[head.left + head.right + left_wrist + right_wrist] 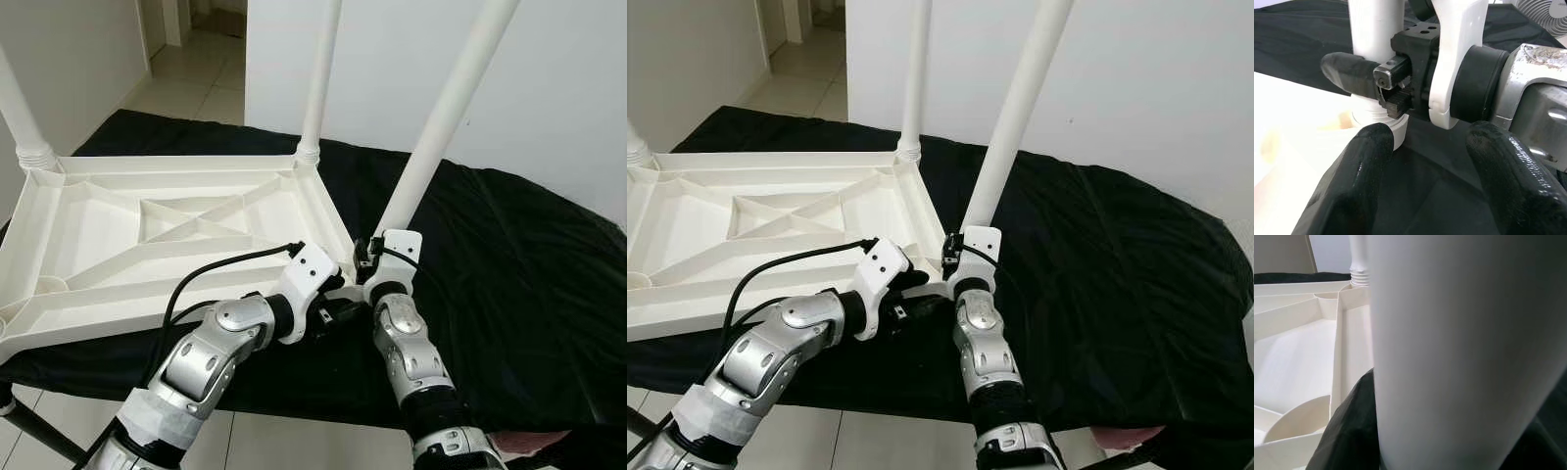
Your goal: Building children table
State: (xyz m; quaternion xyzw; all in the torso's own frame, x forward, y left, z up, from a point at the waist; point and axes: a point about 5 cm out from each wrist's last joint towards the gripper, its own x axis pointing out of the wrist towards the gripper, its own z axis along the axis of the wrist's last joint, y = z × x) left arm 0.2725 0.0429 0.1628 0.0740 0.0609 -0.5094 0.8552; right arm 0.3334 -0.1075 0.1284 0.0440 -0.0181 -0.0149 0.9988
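Note:
The white plastic table top [118, 235] lies upside down on a black cloth [509, 284]. Two white legs stand upright in its far corners: one on the left [20, 108], one on the right [320, 78]. A third leg [446, 117] leans rightward from the near right corner. My right gripper [377, 257] is shut on this leg just above its base; the left wrist view shows one black finger [1344, 71] pressed against the leg [1376, 29]. My left gripper [1425, 191] is open beside that corner, with nothing between its fingers.
The cloth-covered surface ends at a near edge above the tiled floor [284, 441]. A white wall [549, 98] stands close behind, and a doorway opens at the far left. A dark strut [39, 431] slants under the front left corner. A fan [1547, 14] stands off to the side.

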